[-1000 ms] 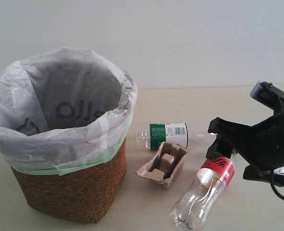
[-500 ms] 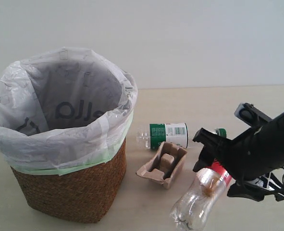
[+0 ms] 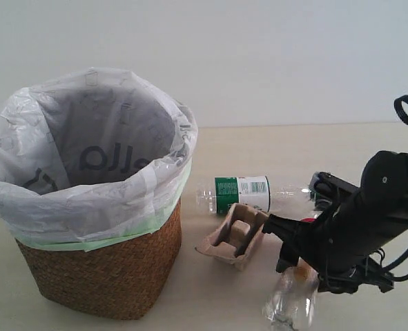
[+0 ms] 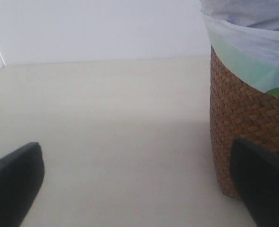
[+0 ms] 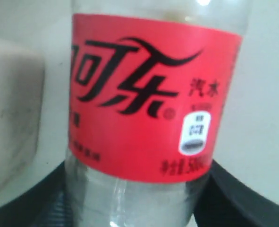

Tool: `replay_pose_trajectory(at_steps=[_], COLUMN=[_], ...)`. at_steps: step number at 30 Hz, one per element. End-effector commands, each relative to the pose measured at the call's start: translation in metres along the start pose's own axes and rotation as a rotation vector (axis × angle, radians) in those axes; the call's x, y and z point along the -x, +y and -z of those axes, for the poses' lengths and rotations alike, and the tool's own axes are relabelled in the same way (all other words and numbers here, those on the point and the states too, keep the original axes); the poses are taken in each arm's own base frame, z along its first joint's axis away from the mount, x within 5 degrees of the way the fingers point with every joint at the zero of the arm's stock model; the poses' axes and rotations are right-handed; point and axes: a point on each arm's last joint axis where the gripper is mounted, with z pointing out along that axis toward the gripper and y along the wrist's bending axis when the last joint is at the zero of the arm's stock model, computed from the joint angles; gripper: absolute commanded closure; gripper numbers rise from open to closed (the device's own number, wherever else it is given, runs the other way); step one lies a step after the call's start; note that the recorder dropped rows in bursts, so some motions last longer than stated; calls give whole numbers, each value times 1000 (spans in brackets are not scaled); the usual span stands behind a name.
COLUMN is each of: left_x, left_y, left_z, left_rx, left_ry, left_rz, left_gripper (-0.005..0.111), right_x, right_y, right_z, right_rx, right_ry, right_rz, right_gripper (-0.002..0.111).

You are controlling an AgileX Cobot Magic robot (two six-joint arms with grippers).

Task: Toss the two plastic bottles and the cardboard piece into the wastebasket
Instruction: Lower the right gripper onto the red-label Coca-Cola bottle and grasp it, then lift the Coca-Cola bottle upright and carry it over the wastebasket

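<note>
Gently: at lower right your right end effector [image 3: 286, 249] straddles the red-label bottle [image 3: 291, 300], grip unclear; its slick round body could squirt free.

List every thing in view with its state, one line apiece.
wastebasket: upright, bag-lined, mouth open; its inside bottom is hidden.
red-label bottle: lying on the table, label end inside the right gripper.
green-label bottle: lying on its side on the table, untouched.
cardboard piece: on the table, hollow side up, untouched.
right gripper: jaws around the red-label bottle; grip not clear.
left gripper: open, empty, beside the wastebasket.
</note>
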Motion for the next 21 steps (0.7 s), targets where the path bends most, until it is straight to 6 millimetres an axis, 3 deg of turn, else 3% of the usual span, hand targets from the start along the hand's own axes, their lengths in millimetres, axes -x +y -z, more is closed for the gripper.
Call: replay_pose_trajectory(at_steps=[1, 5, 10, 15, 21], left_x=[2, 2, 2, 2, 2], left_y=[0, 0, 0, 0, 0], left_z=[1, 1, 1, 1, 1], left_rx=[-6, -6, -6, -6, -6], left_ry=[-15, -15, -15, -15, -15], left_rz=[9, 9, 9, 9, 9], left_gripper=[-1, -1, -1, -1, -1], right_x=[1, 2, 4, 8, 7], right_y=[-6, -5, 1, 9, 16], right_z=[-4, 4, 36, 80, 151], right_rx=[-51, -53, -31, 30, 140], right_ry=[-4, -22, -89, -246, -550], right_rz=[125, 177, 267, 371, 515], right_gripper=[107, 108, 108, 108, 108])
